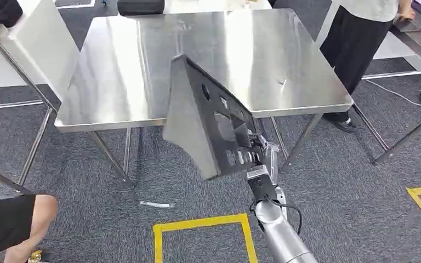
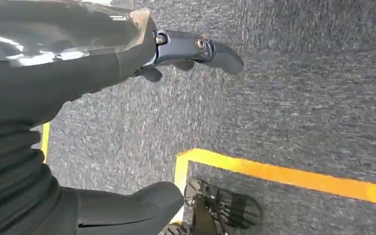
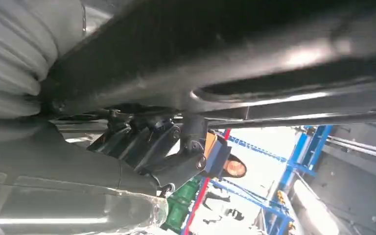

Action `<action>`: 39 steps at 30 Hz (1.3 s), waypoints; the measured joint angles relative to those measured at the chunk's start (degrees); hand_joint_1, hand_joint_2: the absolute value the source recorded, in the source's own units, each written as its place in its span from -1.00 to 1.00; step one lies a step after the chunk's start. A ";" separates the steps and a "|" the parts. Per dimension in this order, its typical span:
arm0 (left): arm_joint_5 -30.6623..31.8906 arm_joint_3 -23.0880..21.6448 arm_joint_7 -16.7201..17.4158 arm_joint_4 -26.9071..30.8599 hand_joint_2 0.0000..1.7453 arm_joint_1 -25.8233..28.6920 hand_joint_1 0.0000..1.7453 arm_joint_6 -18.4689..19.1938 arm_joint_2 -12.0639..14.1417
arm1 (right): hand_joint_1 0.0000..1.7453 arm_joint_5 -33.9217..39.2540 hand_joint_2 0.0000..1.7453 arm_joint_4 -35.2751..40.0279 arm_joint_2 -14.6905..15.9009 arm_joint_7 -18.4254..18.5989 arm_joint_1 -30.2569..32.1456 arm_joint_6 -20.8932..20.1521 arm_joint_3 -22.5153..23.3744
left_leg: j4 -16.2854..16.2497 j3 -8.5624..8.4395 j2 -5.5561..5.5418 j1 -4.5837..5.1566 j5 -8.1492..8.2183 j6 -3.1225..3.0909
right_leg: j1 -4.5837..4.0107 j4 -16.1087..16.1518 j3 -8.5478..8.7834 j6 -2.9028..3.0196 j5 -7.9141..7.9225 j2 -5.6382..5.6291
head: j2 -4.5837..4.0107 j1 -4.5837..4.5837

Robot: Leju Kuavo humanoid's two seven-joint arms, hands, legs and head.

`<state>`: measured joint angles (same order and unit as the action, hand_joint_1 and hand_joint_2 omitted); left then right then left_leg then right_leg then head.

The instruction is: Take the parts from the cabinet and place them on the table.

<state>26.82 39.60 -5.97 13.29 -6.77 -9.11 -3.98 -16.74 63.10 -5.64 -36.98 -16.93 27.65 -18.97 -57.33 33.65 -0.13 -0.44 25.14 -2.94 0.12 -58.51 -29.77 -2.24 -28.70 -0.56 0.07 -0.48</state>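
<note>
Right hand grips the dark panel part by its lower corner, carrying it tilted in the air over the near edge of the steel table. Left hand hangs over grey carpet, fingers apart, holding nothing. The panel looks stiff, thin and smooth, probably light but unwieldy; a one-corner hold may let it swing, so a mid-edge grasp seems safer.
</note>
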 joint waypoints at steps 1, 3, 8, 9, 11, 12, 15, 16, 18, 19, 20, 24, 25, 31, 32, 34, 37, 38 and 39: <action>0.02 0.00 -0.04 0.00 1.00 -0.08 -1.00 -0.02 0.02 | 1.00 -0.02 1.00 0.07 0.02 0.00 -0.19 0.00 -0.02 | -0.03 -0.54 -0.03 -0.02 0.18 -0.31 | -0.01 -3.02 -1.41 -0.12 -0.17 0.03 | -0.02 0.06; 0.02 0.00 -0.07 0.00 1.00 -0.25 -1.00 -0.02 0.07 | 1.00 -0.02 1.00 0.06 0.04 -0.02 -0.21 0.00 -0.04 | -0.03 -0.89 -0.07 0.00 0.84 -0.60 | 0.11 -12.06 -7.35 0.04 -2.13 0.03 | 0.00 0.11; 0.00 0.00 -0.09 -0.04 1.00 0.04 -1.00 -0.02 -0.11 | 1.00 0.00 1.00 0.07 0.31 0.02 0.37 0.00 -0.02 | -0.05 -3.64 -0.55 -0.02 3.29 -0.21 | 0.42 -7.89 -10.02 -1.33 -0.55 0.13 | -0.02 0.13; -0.02 0.00 -0.15 -0.04 1.00 0.02 -1.00 -0.02 -0.13 | 1.00 -0.04 1.00 0.06 0.33 0.02 0.37 0.00 -0.02 | -0.03 -4.55 -0.58 -0.04 4.06 0.09 | 0.50 -1.93 -8.05 -2.02 3.25 0.32 | -0.02 0.15; -0.04 0.00 -0.31 -0.04 1.00 -0.06 -1.00 -0.13 -0.11 | 1.00 -0.09 1.00 0.02 0.39 0.15 0.32 -0.07 -0.04 | -0.03 -5.36 -0.69 0.30 5.19 0.74 | 0.29 0.54 -7.29 -0.35 4.75 0.89 | -0.02 0.11; -0.07 0.00 -0.44 -0.04 1.00 -0.19 -1.00 -0.22 -0.15 | 1.00 -0.22 1.00 0.13 0.42 0.24 0.32 -0.09 -0.02 | 0.26 -5.37 -0.51 0.34 5.64 1.28 | -0.22 0.44 -6.57 0.26 5.24 0.75 | 0.00 0.00; -0.07 0.00 -0.61 -0.02 1.00 -0.36 -1.00 -0.39 -0.11 | 1.00 -0.53 1.00 0.24 0.37 0.33 0.23 -0.07 0.04 | -2.14 -4.87 -0.21 0.13 5.11 1.87 | 0.81 0.96 -5.14 1.59 4.75 0.37 | 0.00 0.00; -0.04 -0.02 -0.63 -0.02 1.00 -0.46 -1.00 -0.39 -0.24 | 1.00 -0.63 1.00 0.24 0.44 0.31 0.15 -0.02 0.11 | -5.22 -3.23 -0.14 0.13 4.42 2.12 | 0.78 1.00 -4.56 2.11 4.37 0.41 | -0.02 0.05; 0.07 -0.17 -0.61 -0.02 1.00 -0.56 -1.00 -0.39 -0.31 | 1.00 -0.81 1.00 0.24 0.42 0.31 0.15 0.11 0.13 | -13.37 2.28 -0.11 -0.04 6.24 2.67 | 0.64 1.03 -3.69 2.95 3.44 0.40 | -0.02 -0.02; 0.22 -0.26 -0.55 -0.02 1.00 -0.52 -1.00 -0.39 -0.28 | 1.00 -0.94 1.00 0.28 0.44 0.31 0.40 0.17 0.15 | -16.55 5.08 -0.09 -0.12 8.64 2.95 | 0.57 1.03 -3.18 2.98 2.90 0.35 | 0.00 -0.02; 0.35 -0.37 -0.42 -0.02 1.00 -0.50 -1.00 -0.39 -0.28 | 1.00 -1.03 1.00 0.39 0.48 0.33 0.71 0.33 0.26 | -18.02 7.04 -0.09 -0.15 10.53 3.10 | 0.54 1.02 -2.58 2.98 2.37 0.26 | 0.00 -0.04; 1.16 -0.77 0.09 0.04 1.00 -0.54 -1.00 0.06 -0.18 | 1.00 -1.31 1.00 0.92 0.72 0.59 1.69 0.74 0.57 | -6.63 5.87 -0.06 -0.11 2.99 2.26 | 0.41 1.06 0.91 2.61 -0.18 -0.06 | -0.02 -0.02; 1.18 -0.87 0.15 0.04 1.00 -0.55 -1.00 0.15 0.00 | 1.00 -1.31 1.00 1.01 0.76 0.59 1.81 1.01 0.63 | -2.17 4.64 -0.03 0.06 -1.90 1.56 | 0.46 1.28 0.72 2.47 -0.82 -0.05 | -0.02 0.00; 0.83 -1.05 -0.13 0.24 1.00 -0.98 -1.00 0.02 0.09 | 1.00 -1.44 1.00 2.14 1.01 0.74 2.34 1.14 0.87 | 0.12 0.69 -0.32 0.18 -1.15 -0.29 | -0.11 -2.08 2.26 0.31 -1.40 -0.23 | -0.02 0.11; 0.55 -1.07 -0.35 0.26 1.00 -1.01 -1.00 -0.13 0.07 | 1.00 -1.46 1.00 2.14 1.01 0.74 2.12 1.14 0.87 | 0.15 0.18 -0.32 0.12 -0.74 -0.76 | -0.11 -5.73 0.14 0.40 -1.52 -0.18 | -0.02 0.09; 0.15 -1.07 -0.83 0.35 1.00 -1.06 -1.00 -0.22 -0.04 | 1.00 -1.46 1.00 2.14 1.07 0.81 2.10 1.03 0.85 | 0.15 -0.42 -0.43 0.12 0.30 -0.74 | 0.12 -13.92 -6.12 0.04 -4.02 -0.14 | -0.02 0.09; -0.07 -1.05 -1.03 0.35 1.00 -0.71 -1.00 -0.33 -0.37 | 1.00 -1.51 1.00 2.12 1.20 0.96 2.34 0.96 0.85 | 0.11 -2.14 -0.83 0.07 1.96 -0.48 | 0.48 -14.52 -10.26 -0.29 -6.38 -0.09 | -0.02 0.11; -0.09 -1.03 -1.09 0.35 1.00 -0.65 -1.00 -0.33 -0.50 | 1.00 -1.51 1.00 2.12 1.22 1.01 2.32 0.94 0.85 | 0.12 -3.04 -0.96 0.02 2.65 -0.32 | 0.62 -10.82 -9.48 -1.02 -4.74 -0.02 | -0.02 0.11; -0.13 -1.05 -1.14 0.35 1.00 -0.65 -1.00 -0.37 -0.59 | 1.00 -1.51 1.00 2.12 1.29 1.03 2.30 0.92 0.85 | 0.11 -4.09 -1.05 -0.09 3.43 -0.08 | 0.75 -5.78 -8.18 -2.02 -1.67 0.09 | -0.02 0.11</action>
<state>26.69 38.56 -7.10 13.64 -7.41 -9.49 -4.57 -18.25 65.22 -4.35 -35.95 -14.63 28.57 -18.12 -57.22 29.56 -1.18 -0.53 28.57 -3.02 0.87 -64.30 -37.95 -4.25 -30.37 -0.47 0.04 -0.37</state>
